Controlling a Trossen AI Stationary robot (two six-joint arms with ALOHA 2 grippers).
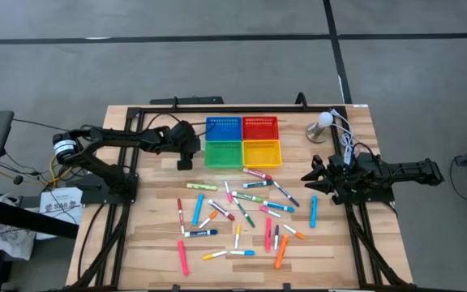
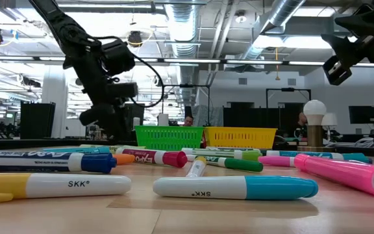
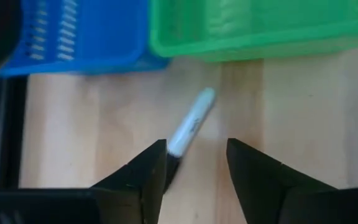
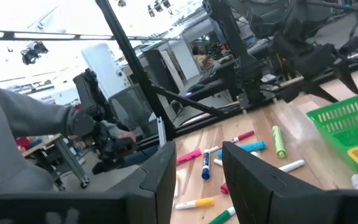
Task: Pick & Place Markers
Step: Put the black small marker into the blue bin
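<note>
The left tool [image 1: 186, 159] hangs over the counter [image 1: 148, 243] just beside the green basket [image 1: 224, 153] and the blue basket [image 1: 223, 128]. Its fingers [image 3: 143, 177] stand apart, released, with a white marker [image 3: 190, 122] lying between them on the wood; one end of the marker sits against the inner face of one finger, the other end points toward the green basket. Whether the finger presses it I cannot tell.

The right tool [image 1: 314, 174] waits above the counter's right edge, its fingers [image 4: 252, 174] parted with nothing between them.

The other markers [image 1: 246, 209] lie scattered across the middle of the counter, in front of the four baskets, in pink, blue, green, orange, yellow and red. The red basket [image 1: 260, 127] and yellow basket [image 1: 262, 152] complete the square block of baskets. A small lamp [image 1: 321, 126] stands near the back right corner. In the right wrist view a person in a grey sleeve [image 4: 17, 134] is seen beyond the counter.
</note>
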